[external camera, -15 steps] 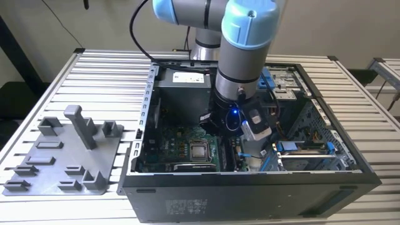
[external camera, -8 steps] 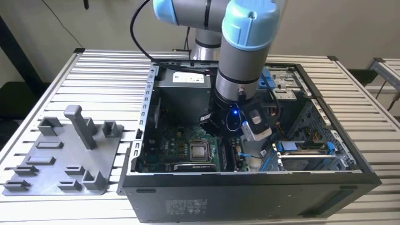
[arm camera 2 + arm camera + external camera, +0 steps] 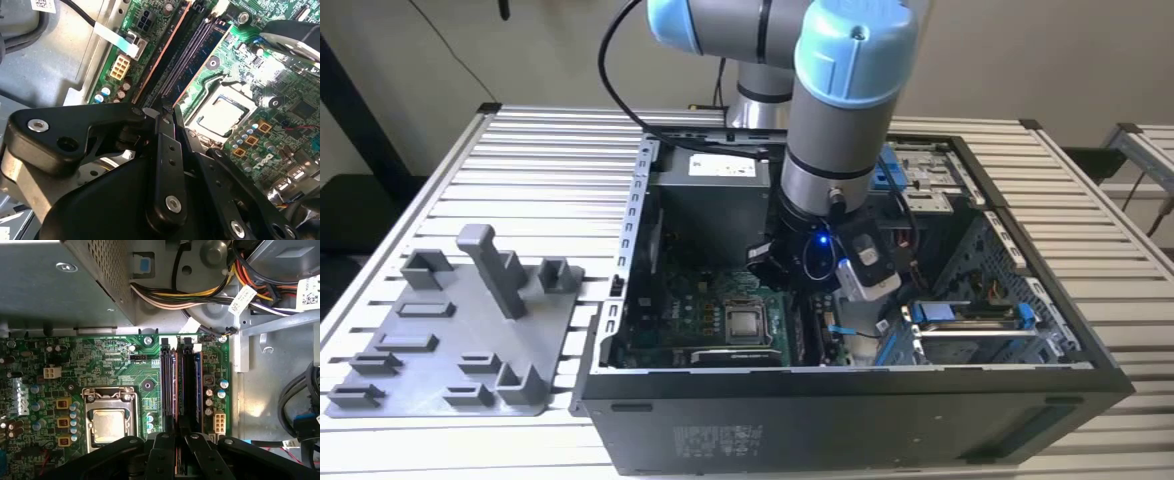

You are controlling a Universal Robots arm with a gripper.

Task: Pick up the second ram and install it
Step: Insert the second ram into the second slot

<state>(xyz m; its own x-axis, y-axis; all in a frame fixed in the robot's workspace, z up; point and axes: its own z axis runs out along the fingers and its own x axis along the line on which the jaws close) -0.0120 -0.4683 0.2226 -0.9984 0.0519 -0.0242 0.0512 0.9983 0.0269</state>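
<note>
My gripper (image 3: 790, 285) is down inside the open computer case (image 3: 854, 410), over the memory slots of the green motherboard (image 3: 700, 315). In both wrist views its black fingers stand close together, and the gripper (image 3: 176, 437) (image 3: 168, 107) lines up with the slots. A thin dark stick seen edge-on, the second ram (image 3: 173, 390), runs out from between the fingertips along one slot. I cannot tell whether it is seated. A second thin edge (image 3: 198, 390) stands in the slot row beside it.
The processor socket (image 3: 107, 422) lies right beside the slots. A power supply box (image 3: 50, 285) and a bundle of cables (image 3: 200, 290) sit past the slots' far end. The grey holder tray (image 3: 454, 340) with upright posts stands outside the case, at the exterior view's left.
</note>
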